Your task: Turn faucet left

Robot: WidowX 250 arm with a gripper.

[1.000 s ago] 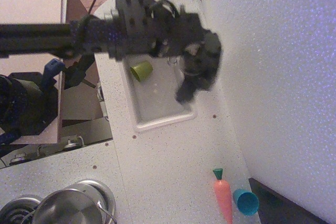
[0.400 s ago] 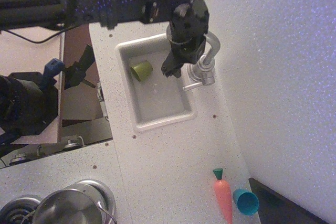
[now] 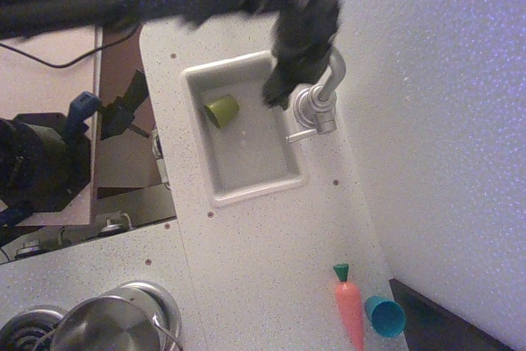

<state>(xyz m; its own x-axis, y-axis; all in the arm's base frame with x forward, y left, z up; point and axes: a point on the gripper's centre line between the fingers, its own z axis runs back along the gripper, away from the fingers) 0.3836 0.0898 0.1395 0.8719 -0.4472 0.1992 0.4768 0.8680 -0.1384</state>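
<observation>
- observation.image view, gripper (image 3: 279,92) first: blurred dark mass hanging over the upper right corner of the sink (image 3: 215,185), tip just left of the faucet (image 3: 316,104).
- Couldn't tell how wide the jaws stood, nor whether anything was held; too smeared.
- Arm (image 3: 123,2) stretched as a blurred dark bar from the left edge across the top.
- Faucet stood upright on the counter (image 3: 271,260) at the sink's right rim, spout arching up under the gripper, thin lever pointing left over the basin edge.
- Green cup (image 3: 222,109) lay on its side inside the sink.
- Toy carrot (image 3: 350,310) and teal cup (image 3: 385,316) sat near the lower right.
- Steel pot (image 3: 107,326) showed at the bottom left.
</observation>
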